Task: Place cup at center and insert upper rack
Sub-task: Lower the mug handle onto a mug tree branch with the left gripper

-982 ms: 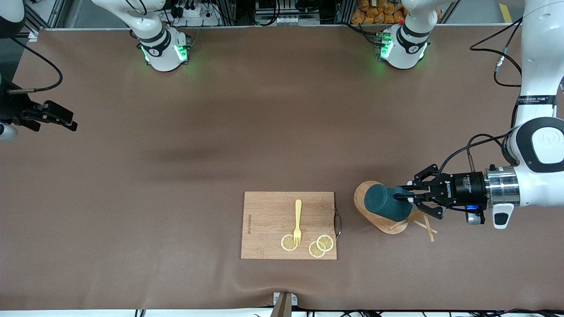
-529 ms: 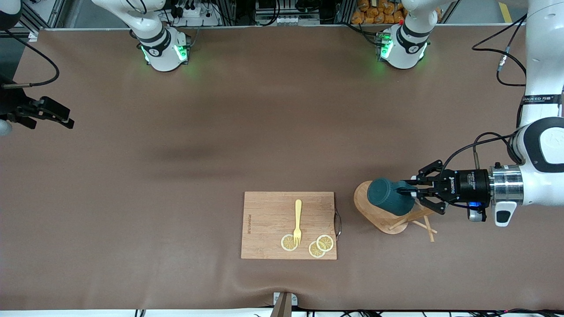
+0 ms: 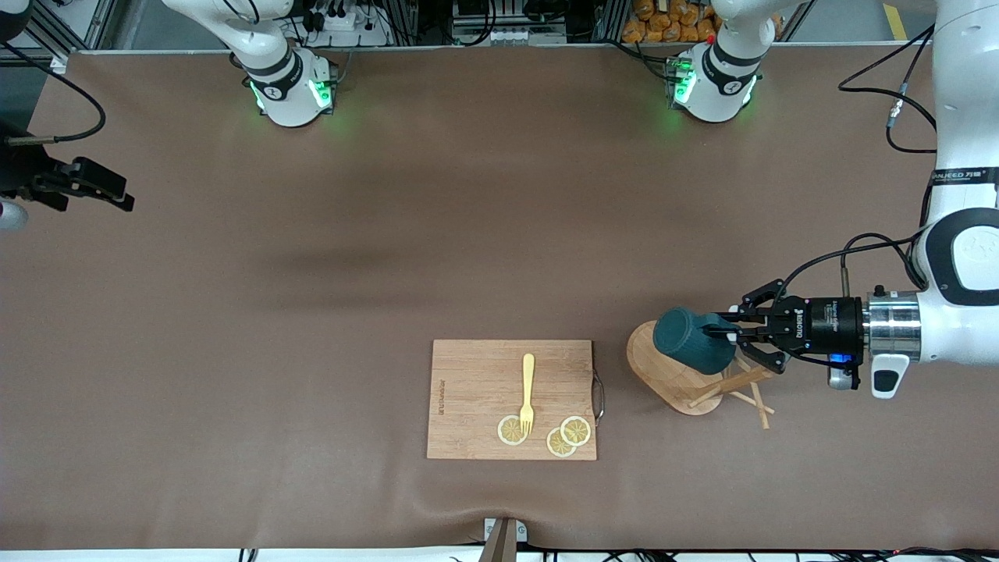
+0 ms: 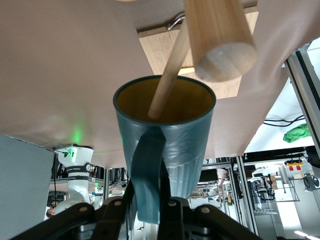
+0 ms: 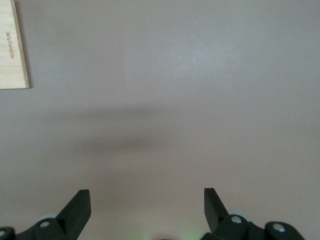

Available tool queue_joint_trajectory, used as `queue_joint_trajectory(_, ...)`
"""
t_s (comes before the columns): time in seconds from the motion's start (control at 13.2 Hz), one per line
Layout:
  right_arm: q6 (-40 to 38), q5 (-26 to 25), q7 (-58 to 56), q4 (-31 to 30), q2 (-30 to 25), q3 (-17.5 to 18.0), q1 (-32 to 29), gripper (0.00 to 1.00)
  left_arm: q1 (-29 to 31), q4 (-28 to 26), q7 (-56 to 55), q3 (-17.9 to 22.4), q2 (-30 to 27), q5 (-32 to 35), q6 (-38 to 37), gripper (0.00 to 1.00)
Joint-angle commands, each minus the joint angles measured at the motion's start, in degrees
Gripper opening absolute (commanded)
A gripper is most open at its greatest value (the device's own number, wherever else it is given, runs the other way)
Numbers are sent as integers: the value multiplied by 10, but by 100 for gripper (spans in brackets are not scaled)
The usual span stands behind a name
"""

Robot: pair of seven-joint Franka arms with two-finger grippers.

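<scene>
Teal cup (image 3: 693,350) is at a peg of the upper rack (image 3: 673,376), my left gripper (image 3: 727,333) clamped on its handle. I judge I'm hanging it; next it must rest on the peg. Right gripper (image 5: 146,206) waits wide open at the right arm's end of the table.
</scene>
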Motion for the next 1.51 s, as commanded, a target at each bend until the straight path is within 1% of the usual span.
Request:
queue_joint_trajectory(0.0,-33,1,17,12,-9,-1,2,100,4,2,11,-5,5,7,-5,0)
queue_joint_trajectory(0.15,-35,1,16,12,-16,-2,2,100,5,3,17,-1,8,8,-5,0)
queue_joint_trajectory(0.3,-38,1,17,11,-16,-2,1,100,5,3,23,12,8,7,-5,0)
queue_joint_trajectory(0.6,-47,1,17,11,-15,-2,0,100,15,3,31,13,14,7,-5,0)
queue_joint_trajectory(1.43,-48,2,18,9,-14,-2,1,100,15,4,33,13,22,8,-5,0)
